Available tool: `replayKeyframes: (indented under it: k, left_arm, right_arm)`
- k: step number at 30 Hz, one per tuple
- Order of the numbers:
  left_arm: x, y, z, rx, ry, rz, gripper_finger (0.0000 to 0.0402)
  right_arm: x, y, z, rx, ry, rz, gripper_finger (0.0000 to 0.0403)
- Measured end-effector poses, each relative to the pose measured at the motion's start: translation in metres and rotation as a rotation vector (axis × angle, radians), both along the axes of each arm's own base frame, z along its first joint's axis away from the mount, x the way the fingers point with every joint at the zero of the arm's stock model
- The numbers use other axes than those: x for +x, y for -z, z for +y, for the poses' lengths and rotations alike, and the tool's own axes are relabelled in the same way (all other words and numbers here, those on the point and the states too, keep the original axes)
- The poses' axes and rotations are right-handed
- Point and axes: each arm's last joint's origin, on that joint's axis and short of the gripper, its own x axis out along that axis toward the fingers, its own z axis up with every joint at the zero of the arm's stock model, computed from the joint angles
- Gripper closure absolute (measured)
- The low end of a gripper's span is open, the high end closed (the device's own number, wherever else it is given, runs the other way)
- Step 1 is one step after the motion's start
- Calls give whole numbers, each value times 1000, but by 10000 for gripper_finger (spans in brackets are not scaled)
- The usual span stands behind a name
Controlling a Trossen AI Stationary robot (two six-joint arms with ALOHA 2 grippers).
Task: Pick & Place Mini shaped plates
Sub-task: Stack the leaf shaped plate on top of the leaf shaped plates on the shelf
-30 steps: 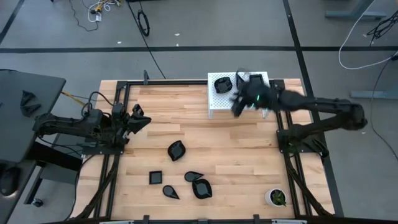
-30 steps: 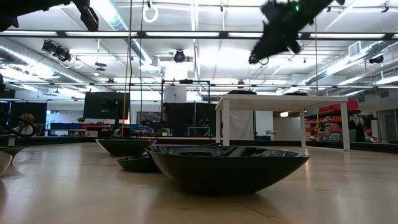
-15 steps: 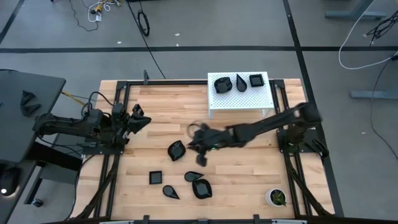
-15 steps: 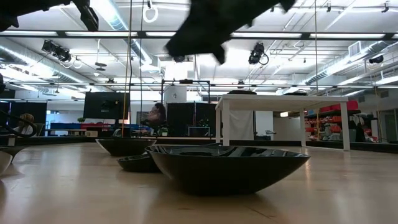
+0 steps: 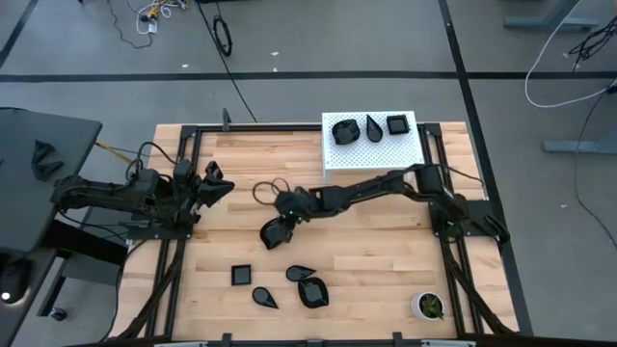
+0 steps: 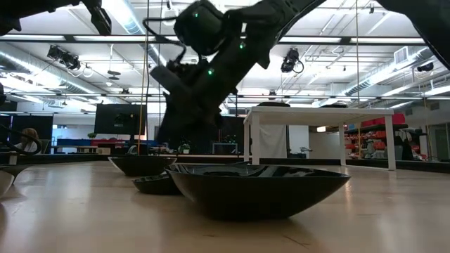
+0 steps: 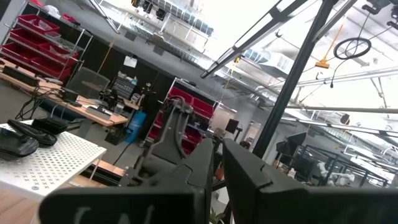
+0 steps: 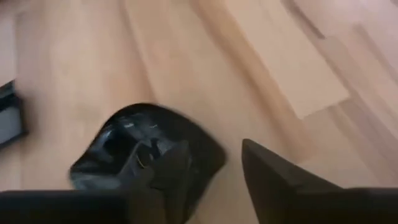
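Note:
Five glossy black mini plates lie on the wooden table in the high view: a rounded one [image 5: 273, 234], a square one [image 5: 241, 276], a teardrop [image 5: 300, 274], another rounded one [image 5: 313, 291] and a second teardrop [image 5: 264, 297]. Three more sit on the white perforated stand [image 5: 371, 156]. My right gripper [image 5: 281, 222] is stretched out over the first rounded plate [image 8: 124, 152] and open [image 8: 214, 167], one finger over its hollow, the other outside its rim. My left gripper [image 5: 214, 181] waits at the table's left side, shut [image 7: 217, 165]. My right gripper comes down at a slant from the table's right onto the rounded plate's rim [image 8: 208, 152], one finger [image 8: 168, 171] above the hollow and one [image 8: 267, 177] outside it. I cannot tell whether either finger touches the plate, which lies flat on the table.
A small white cup with green contents [image 5: 428, 306] stands near the table's near right corner. Black frame rails run along the left [image 5: 178, 241] and right [image 5: 453, 260] sides. In the low view one plate [image 6: 256, 190] fills the foreground, with the stand [image 6: 320, 112] behind it.
My right gripper has swung from over the white stand at the far right, across the table toward the left and near side, and has come down over the rounded plate. The three plates on the stand now show uncovered. The left arm has kept still.

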Motion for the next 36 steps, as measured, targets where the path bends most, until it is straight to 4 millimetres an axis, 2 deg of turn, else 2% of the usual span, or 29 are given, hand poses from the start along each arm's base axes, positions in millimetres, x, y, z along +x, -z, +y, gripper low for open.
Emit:
replayKeyframes:
  k: [3, 7, 19, 22, 30, 36]
  left_arm:
    - [0, 0, 0, 0, 0, 0, 360]
    - [0, 0, 0, 0, 0, 0, 360]
    - [0, 0, 0, 0, 0, 0, 360]
    - [0, 0, 0, 0, 0, 0, 360]
    - [0, 0, 0, 0, 0, 0, 360]
    - [0, 0, 0, 0, 0, 1, 360]
  right_arm:
    - [-2, 4, -6, 28, 39, 36, 220]
    - [-5, 6, -2, 39, 36, 72, 212]
    - [-5, 6, 4, 51, 34, 69, 276]
    - [-5, 6, 4, 62, 30, 69, 278]
    - [0, 26, 6, 65, 36, 74, 266]
    - [3, 24, 6, 61, 29, 37, 315]
